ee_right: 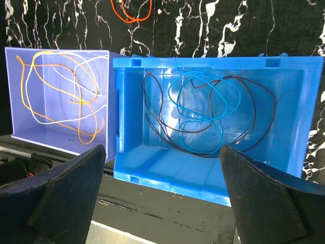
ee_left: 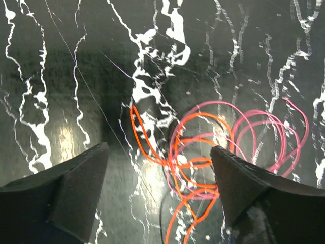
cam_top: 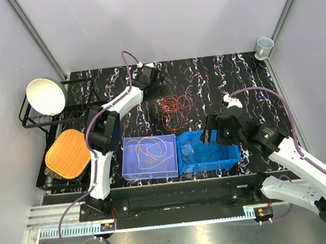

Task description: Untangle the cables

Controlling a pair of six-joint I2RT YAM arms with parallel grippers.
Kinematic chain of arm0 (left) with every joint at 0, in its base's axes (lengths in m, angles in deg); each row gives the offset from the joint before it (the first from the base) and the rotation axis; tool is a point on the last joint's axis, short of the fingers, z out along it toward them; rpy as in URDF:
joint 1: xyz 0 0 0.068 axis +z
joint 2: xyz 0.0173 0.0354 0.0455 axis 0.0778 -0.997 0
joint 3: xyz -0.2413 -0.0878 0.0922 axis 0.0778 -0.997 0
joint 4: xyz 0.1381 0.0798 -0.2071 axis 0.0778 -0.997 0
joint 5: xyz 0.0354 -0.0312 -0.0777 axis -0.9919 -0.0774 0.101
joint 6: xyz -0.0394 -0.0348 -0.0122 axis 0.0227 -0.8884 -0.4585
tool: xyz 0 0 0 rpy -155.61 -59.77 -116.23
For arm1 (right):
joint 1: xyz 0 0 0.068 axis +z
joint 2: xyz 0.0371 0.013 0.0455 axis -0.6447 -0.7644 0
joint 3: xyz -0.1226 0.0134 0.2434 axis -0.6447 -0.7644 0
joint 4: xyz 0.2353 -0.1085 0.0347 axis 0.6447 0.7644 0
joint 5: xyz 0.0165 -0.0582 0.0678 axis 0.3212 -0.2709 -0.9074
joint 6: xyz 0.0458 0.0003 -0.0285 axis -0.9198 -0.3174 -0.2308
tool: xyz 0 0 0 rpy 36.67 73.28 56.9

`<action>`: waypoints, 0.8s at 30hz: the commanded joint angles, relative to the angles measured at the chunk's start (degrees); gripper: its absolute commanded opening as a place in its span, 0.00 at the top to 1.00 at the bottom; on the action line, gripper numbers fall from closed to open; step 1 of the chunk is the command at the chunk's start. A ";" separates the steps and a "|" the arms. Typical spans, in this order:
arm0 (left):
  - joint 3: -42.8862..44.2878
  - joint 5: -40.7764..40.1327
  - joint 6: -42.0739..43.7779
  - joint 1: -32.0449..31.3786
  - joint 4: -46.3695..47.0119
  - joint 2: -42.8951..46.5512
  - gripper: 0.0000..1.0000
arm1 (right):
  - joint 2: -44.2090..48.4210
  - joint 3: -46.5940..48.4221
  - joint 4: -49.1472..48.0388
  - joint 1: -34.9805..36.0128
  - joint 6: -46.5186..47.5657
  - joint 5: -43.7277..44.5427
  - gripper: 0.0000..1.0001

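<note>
Cables [cam_top: 175, 110] lie tangled in red-orange loops on the black marbled bench [cam_top: 234, 79], centre of my top view; I see more inside the lilac bin [cam_top: 148, 175] and the blue bin [cam_top: 208, 165] below. Left jaws spread by the tangle, pinching nothing; right jaws spread facing the blue bin

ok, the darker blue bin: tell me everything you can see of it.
The darker blue bin is an open-topped rectangular box, glossy plastic by the look, with moulded ribs on its left wall and small slots in the far rim. It sits upright on the black marbled table, its left wall against the paler bin. Loose on its floor lie a light blue cable and a dark cable, looped over each other. The right gripper hangs open over it; no contact shows.
</note>
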 commanded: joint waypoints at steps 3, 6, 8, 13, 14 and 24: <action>5.62 3.39 0.43 1.23 0.11 -3.18 0.26 | -1.05 -1.30 -3.95 -0.12 1.15 -1.21 0.00; 6.15 4.01 0.08 1.40 0.20 -4.32 0.37 | -1.49 -1.39 -4.12 -0.12 1.32 -1.39 0.00; 6.50 4.54 0.08 1.40 0.28 -5.11 0.44 | -1.93 -1.48 -4.39 -0.21 1.59 -1.47 0.00; 7.56 6.38 0.17 1.49 -0.07 -5.56 1.00 | -2.37 -1.57 -4.57 -0.21 1.76 -1.39 0.00; 7.30 6.38 0.25 1.49 0.28 -4.51 1.00 | -2.46 -1.57 -4.65 -0.12 1.76 -1.47 0.00; 8.79 9.37 4.03 0.62 0.28 5.15 1.00 | -2.90 -1.65 -5.53 -0.12 1.68 -1.74 0.00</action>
